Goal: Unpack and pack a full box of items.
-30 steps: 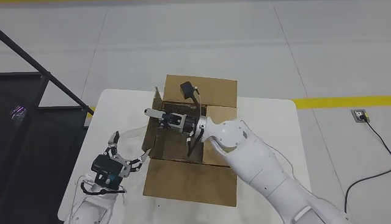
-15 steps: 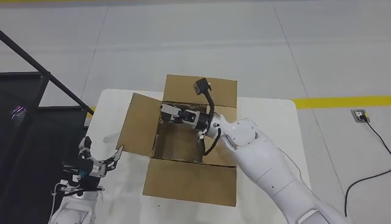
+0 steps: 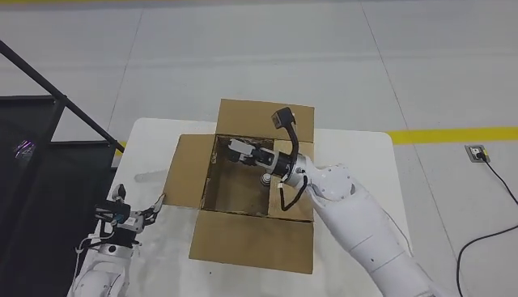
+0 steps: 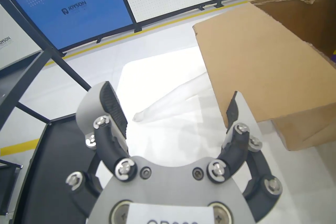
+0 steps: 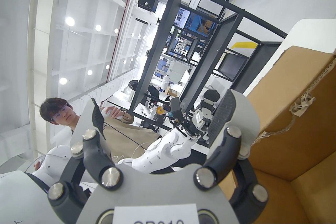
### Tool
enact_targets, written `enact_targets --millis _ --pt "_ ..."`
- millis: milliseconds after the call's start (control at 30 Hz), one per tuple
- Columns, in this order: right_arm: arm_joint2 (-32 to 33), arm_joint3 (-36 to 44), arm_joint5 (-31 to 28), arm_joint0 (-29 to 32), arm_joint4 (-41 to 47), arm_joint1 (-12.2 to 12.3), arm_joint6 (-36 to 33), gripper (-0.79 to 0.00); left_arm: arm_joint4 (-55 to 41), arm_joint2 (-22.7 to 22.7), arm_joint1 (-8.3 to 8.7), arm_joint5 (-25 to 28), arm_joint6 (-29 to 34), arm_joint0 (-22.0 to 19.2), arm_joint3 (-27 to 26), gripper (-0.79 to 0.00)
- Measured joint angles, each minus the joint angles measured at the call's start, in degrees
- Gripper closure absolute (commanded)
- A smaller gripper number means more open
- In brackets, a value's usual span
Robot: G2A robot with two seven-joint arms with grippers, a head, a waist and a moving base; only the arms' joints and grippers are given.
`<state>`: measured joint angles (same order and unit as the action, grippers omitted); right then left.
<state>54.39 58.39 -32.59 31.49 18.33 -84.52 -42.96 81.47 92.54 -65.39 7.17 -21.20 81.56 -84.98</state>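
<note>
You have the brown cardboard box [image 3: 251, 244] standing open in the middle of the white table [image 3: 356, 176], and because its flaps will probably bend, better take a stiff wall edge, with the left gripper [image 4: 170, 96] beside it and the right gripper [image 5: 160, 99] over its opening, both jaws spread and empty.

a, left arm [image 3: 99, 271]: held low at near left, forearm aimed forward.
b, left gripper [image 3: 137, 203]: fingers [image 4: 113, 104] spread wide, nothing between pads.
c, right arm [image 3: 360, 220]: stretched forward and inward, elbow bent.
d, right gripper [image 3: 230, 149]: points toward robot's left, fingers [image 5: 223, 114] wide apart, empty.
</note>
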Motion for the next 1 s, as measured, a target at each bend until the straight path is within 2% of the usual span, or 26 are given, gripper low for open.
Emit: enact_targets --millis 133,233,367,533,633,700,833,900,967,1000 --pt "2.36 1.55 0.08 1.39 -1.94 0.83 0.85 -0.785 -1.71 2.29 -0.01 -1.64 -2.48 2.58 -5.43 -0.785" --pt "4.79 3.73 0.37 3.11 -3.93 1.75 1.14 -0.785 -2.22 4.29 -0.06 -3.55 -3.47 6.12 -13.26 -0.785" --pt "9.64 7.59 -0.02 6.66 -4.68 3.30 1.34 -0.785 -1.87 5.64 0.01 -1.01 -3.04 10.43 -24.85 -0.785" --pt "16.04 12.00 -2.15 11.99 -2.98 5.06 0.97 -0.785 -0.73 3.48 0.13 4.39 1.09 10.90 -34.50 -0.785" --pt "20.31 14.84 -4.85 15.90 -0.63 6.11 0.08 -0.785 -3.38 -0.52 -0.01 7.57 7.21 8.12 -36.24 -0.785" --pt "23.31 16.84 -7.49 18.86 1.17 6.80 -0.72 -0.785 -6.92 -4.15 -0.26 9.14 12.40 4.70 -35.73 -0.785" --pt "27.88 20.27 -11.63 24.20 3.43 7.84 -1.65 -0.785 -13.51 -11.60 -0.91 11.44 22.50 -3.55 -31.64 -0.785" --pt "28.37 20.73 -11.98 24.98 3.55 7.95 -1.80 -0.785 -17.61 -15.48 -1.37 12.19 28.05 -7.88 -28.81 -0.785" --pt "28.28 20.65 -11.90 24.76 3.51 7.93 -1.80 -0.785 -21.10 -17.60 -1.55 12.94 32.99 -10.36 -27.04 -0.785" --pt "28.26 20.63 -11.88 24.73 3.51 7.92 -1.79 -0.785 -21.24 -17.62 -1.55 12.96 33.82 -10.33 -27.01 -0.785"
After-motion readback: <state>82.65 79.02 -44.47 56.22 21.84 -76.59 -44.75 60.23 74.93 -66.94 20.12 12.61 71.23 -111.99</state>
